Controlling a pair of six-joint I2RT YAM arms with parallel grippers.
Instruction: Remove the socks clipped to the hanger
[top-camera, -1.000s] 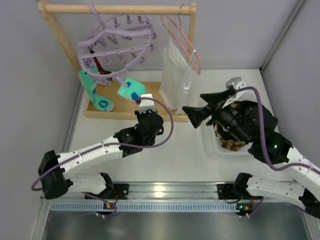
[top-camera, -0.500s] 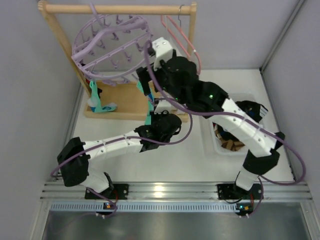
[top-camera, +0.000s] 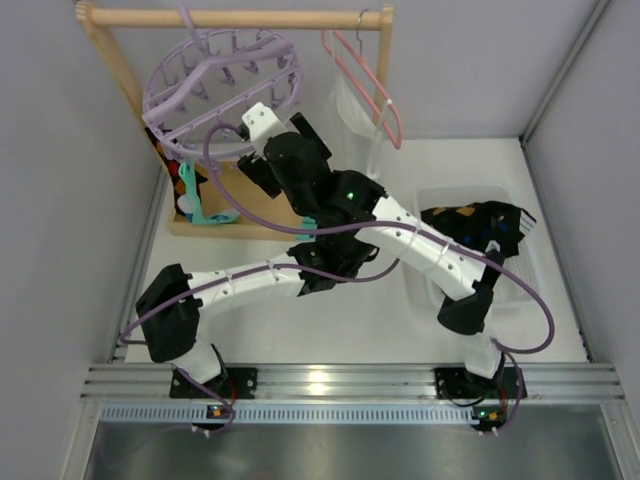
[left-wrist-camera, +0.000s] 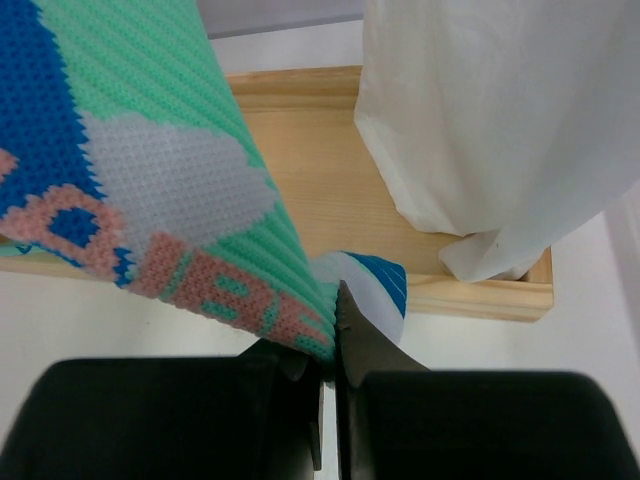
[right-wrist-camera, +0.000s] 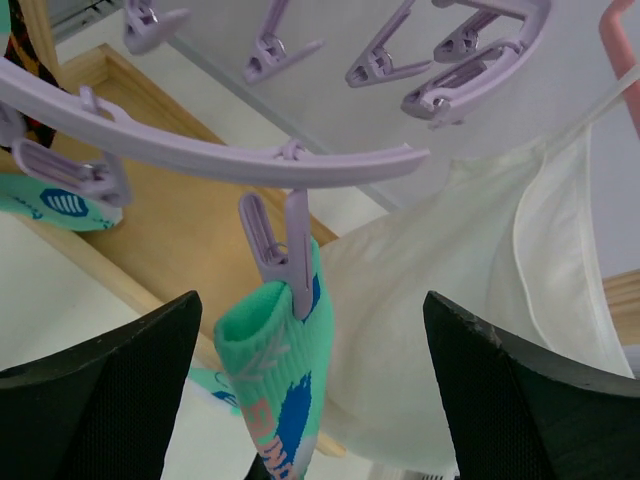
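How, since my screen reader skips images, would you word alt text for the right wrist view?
A teal sock hangs from a lavender clip on the hanger, framed between the right gripper's open black fingers. A white garment hangs beside it, with the wooden rack base below.

Rail (top-camera: 240, 17): hanger (right-wrist-camera: 200, 152) hangs at its left, garment (top-camera: 352, 110) at its right; bin (top-camera: 530, 270) stands well apart, far right. Sock (right-wrist-camera: 265, 420) hangs clipped under the hanger's rim, between the right gripper's (right-wrist-camera: 312, 300) spread fingers. The left gripper (left-wrist-camera: 328, 340) below pinches its lower end.
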